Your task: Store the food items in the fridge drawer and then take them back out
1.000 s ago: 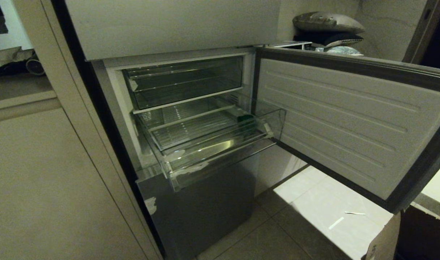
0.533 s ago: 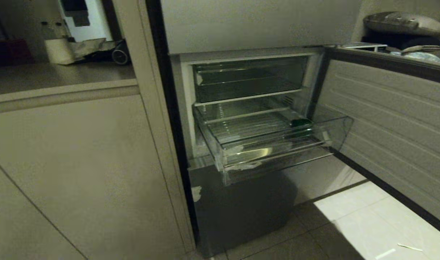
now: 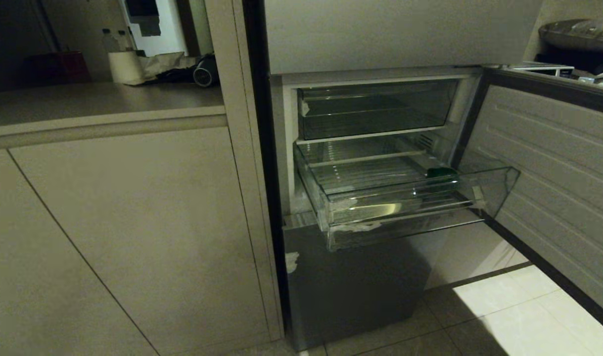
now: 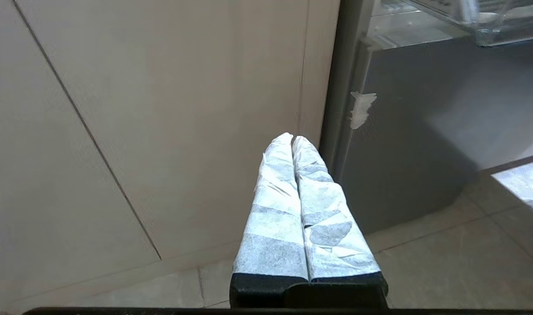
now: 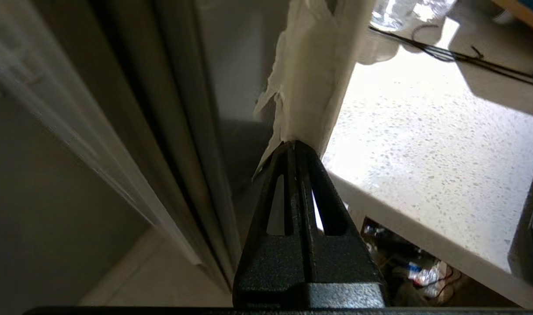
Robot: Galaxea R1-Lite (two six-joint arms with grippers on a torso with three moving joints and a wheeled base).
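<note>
The fridge drawer (image 3: 400, 210) stands pulled out of the open fridge, a clear shallow drawer with white tape scraps on its front lip. One food item (image 3: 442, 172), a small dark green lump, lies in its far right corner. Neither arm shows in the head view. My left gripper (image 4: 292, 139), wrapped in white tape, is shut and empty, low before the beige cabinet, with a corner of the drawer (image 4: 489, 30) above it. My right gripper (image 5: 294, 144) is shut, its tip right at a torn white scrap (image 5: 310, 70) on a door edge.
The fridge door (image 3: 553, 163) hangs open to the right. A shorter clear compartment (image 3: 375, 109) sits above the drawer and a grey steel panel (image 3: 355, 282) below. Beige cabinets (image 3: 133, 222) fill the left. A speckled countertop (image 5: 423, 144) lies beside the right gripper.
The whole head view has swung left, so the fridge sits further right in the picture. The drawer and the green lump keep their places in the fridge.
</note>
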